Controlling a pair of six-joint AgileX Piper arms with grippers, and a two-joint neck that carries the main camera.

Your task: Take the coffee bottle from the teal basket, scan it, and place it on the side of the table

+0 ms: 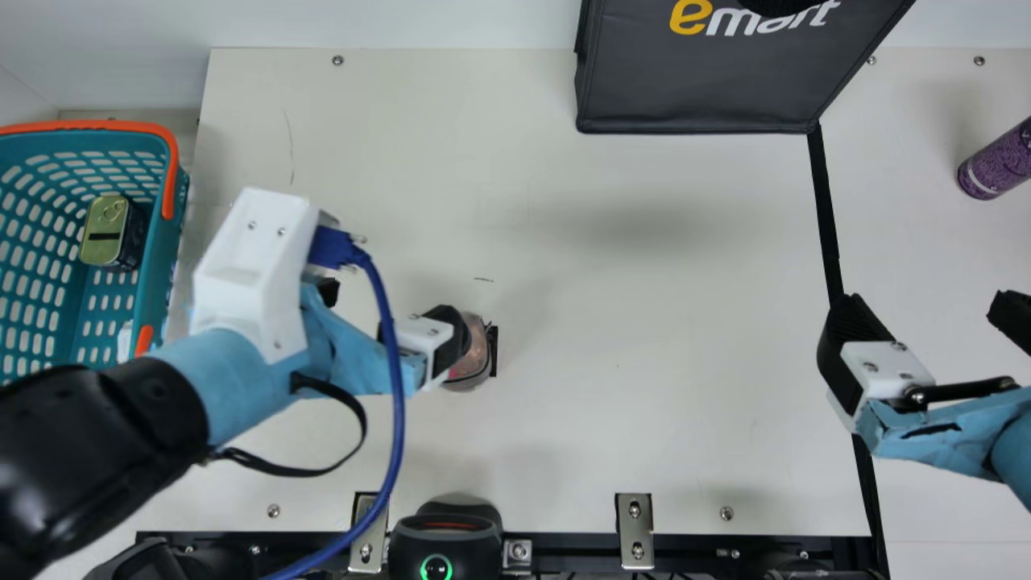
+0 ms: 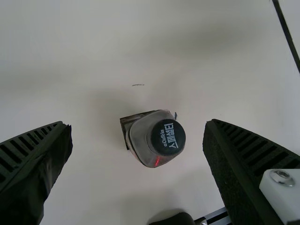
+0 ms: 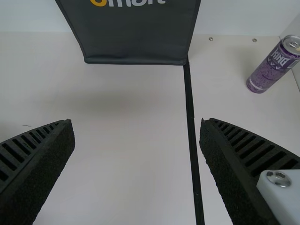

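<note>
My left gripper (image 1: 391, 314) is over the left-centre of the table, beside and partly above the coffee bottle (image 1: 475, 358). In the left wrist view the bottle (image 2: 145, 145) stands on the table with its dark cap up and a red glint on its side. That view has the left gripper (image 2: 138, 126) open, its fingers wide apart and not touching the bottle. The teal basket (image 1: 157, 282) is at the far left. My right gripper (image 1: 926, 306) is at the right side, open with nothing between its fingers; the right wrist view shows the right gripper (image 3: 137, 123) above bare table.
A scanner (image 1: 443, 536) with a green ring light sits at the front edge. A dark bag (image 1: 693, 89) stands at the back, and a purple can (image 1: 995, 165) at the far right. A tin (image 1: 105, 229) lies in the basket. A black line (image 3: 191, 131) runs along the table's right part.
</note>
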